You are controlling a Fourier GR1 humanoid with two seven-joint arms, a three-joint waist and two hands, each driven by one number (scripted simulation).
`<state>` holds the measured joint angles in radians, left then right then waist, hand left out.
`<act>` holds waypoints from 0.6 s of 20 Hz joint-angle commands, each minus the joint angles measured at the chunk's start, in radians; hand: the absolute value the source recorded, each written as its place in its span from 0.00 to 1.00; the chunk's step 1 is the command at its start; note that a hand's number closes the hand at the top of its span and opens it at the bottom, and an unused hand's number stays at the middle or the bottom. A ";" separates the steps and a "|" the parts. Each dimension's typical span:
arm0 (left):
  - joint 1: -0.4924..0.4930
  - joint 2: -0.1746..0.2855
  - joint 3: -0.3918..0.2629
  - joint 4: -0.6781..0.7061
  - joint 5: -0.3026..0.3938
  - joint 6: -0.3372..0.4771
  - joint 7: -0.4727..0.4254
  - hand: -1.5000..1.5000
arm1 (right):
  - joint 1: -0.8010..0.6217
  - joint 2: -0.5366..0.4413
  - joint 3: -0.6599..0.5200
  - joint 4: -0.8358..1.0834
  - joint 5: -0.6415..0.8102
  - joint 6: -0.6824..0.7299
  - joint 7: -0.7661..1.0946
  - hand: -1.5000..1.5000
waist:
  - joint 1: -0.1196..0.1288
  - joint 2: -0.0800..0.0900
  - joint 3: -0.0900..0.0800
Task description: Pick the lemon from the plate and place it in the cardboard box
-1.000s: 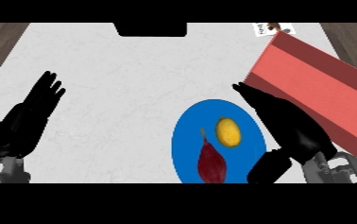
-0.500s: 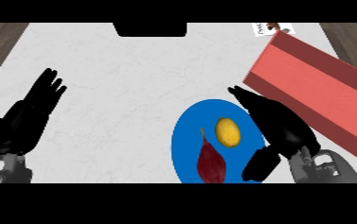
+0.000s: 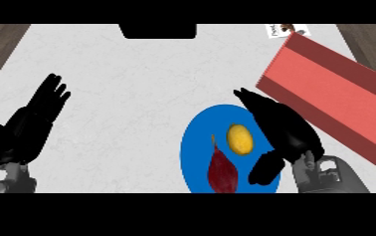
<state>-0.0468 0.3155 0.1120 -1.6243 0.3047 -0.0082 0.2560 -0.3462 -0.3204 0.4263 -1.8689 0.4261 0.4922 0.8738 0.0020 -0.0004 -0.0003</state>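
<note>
A yellow lemon (image 3: 239, 139) lies on a blue plate (image 3: 197, 140) at the lower middle right of the counter. A dark red sweet potato (image 3: 222, 173) lies next to it on the same plate. My right hand (image 3: 285, 128) hovers open over the plate's right side, just right of the lemon, fingers pointing up-left and thumb hanging down. The red cardboard box (image 3: 330, 91) stands at the right edge, behind the hand. My left hand (image 3: 35, 121) rests open at the left edge.
A dark rectangular object (image 3: 158, 31) sits at the counter's far edge. A small printed card (image 3: 286, 30) lies at the far right. Wooden floor shows at both far corners.
My right hand has moved left, from beside the box to over the plate's right side near the lemon. The left hand has stayed put.
</note>
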 commanded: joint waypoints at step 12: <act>0.019 -0.035 0.030 -0.050 -0.017 -0.029 0.045 0.50 | 0.016 0.142 0.043 0.085 0.165 0.077 0.071 0.00 | 0.000 -0.001 0.000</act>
<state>-0.0293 0.2969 0.1486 -1.6452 0.2952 -0.0445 0.2709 -0.3520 -0.2223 0.4405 -1.7817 0.5460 0.5420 0.8729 0.0034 -0.0005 -0.0002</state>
